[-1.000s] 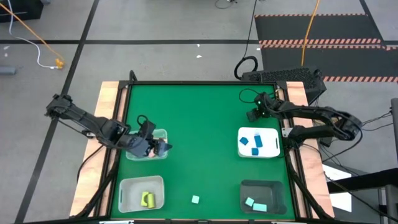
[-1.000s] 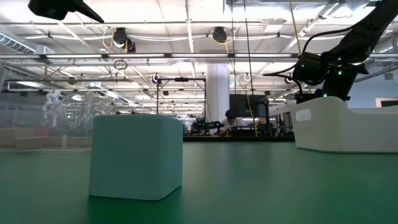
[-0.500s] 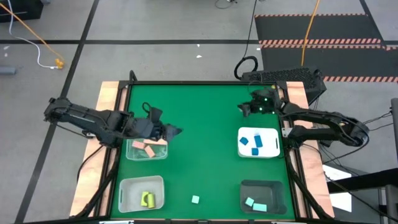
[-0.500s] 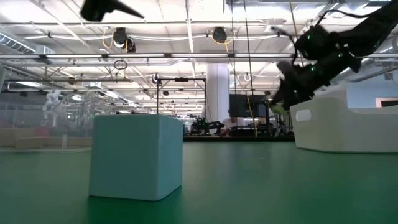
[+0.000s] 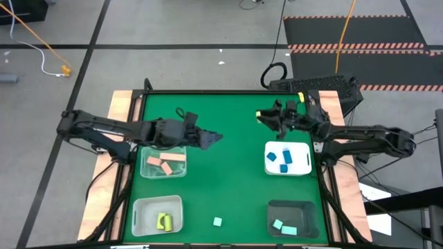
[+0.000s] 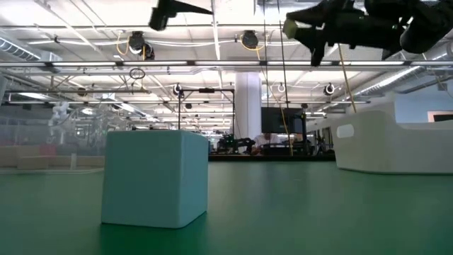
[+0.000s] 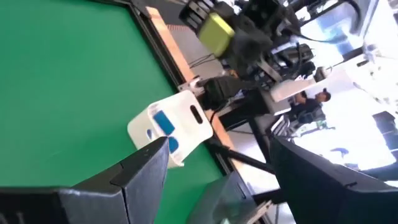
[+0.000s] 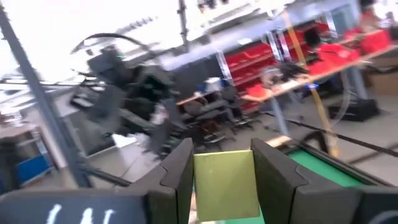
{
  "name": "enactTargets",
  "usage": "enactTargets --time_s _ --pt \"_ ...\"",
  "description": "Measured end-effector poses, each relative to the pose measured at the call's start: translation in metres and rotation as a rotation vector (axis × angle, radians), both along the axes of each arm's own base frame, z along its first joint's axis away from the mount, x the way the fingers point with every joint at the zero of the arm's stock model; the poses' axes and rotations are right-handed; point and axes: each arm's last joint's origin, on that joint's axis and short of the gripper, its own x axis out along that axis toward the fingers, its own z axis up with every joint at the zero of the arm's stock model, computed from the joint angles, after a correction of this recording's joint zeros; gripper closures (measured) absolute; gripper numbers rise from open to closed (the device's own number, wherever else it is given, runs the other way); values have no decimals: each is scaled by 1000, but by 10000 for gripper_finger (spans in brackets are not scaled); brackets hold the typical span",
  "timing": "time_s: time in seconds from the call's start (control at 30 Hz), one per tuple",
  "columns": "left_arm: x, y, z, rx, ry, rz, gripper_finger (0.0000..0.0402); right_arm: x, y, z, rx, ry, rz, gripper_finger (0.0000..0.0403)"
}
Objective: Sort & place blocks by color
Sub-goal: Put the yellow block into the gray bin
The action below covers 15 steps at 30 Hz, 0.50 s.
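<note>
My right gripper point(image 5: 264, 116) hangs above the table's far right part, shut on a yellow-green block point(image 8: 225, 183), which also shows in the left wrist view point(image 7: 217, 31). My left gripper point(image 5: 212, 138) is open and holds nothing, in the air over the table's middle, just right of the clear tray with salmon blocks point(image 5: 164, 164). One light teal block point(image 5: 217, 222) rests flat on the green mat near the table's near edge, large in the low view point(image 6: 156, 177). My right gripper pinches the yellow-green block between its two fingers point(image 8: 177, 171), one on each of two opposite side faces point(image 8: 202, 180). The fingers reach roughly level toward the table's left. The block is lifted clear, high above the mat point(image 6: 291, 29).
A light grey tray point(image 5: 142, 207) at the near left holds a yellow-green block point(image 5: 164, 222). The white tray point(image 5: 303, 169) at the right holds blue blocks. The dark tray point(image 5: 308, 211) at the near right holds light teal blocks. Open mat lies between the trays.
My left gripper has risen from over the salmon tray and swung toward the table's right, now past the tray's right edge; salmon blocks lie uncovered in the tray. My right gripper has lifted and moved toward the table's left and far edge, carrying the yellow-green block.
</note>
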Motion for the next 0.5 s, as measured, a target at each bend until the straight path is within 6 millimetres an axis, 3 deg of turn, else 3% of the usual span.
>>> enactTargets --time_s 0.27,0.5 --pt "35 7 -14 -63 -126 -48 124 21 32 23 -131 -44 103 288" --pt "51 7 -16 -165 -265 -62 124 40 52 40 -325 -21 157 288"
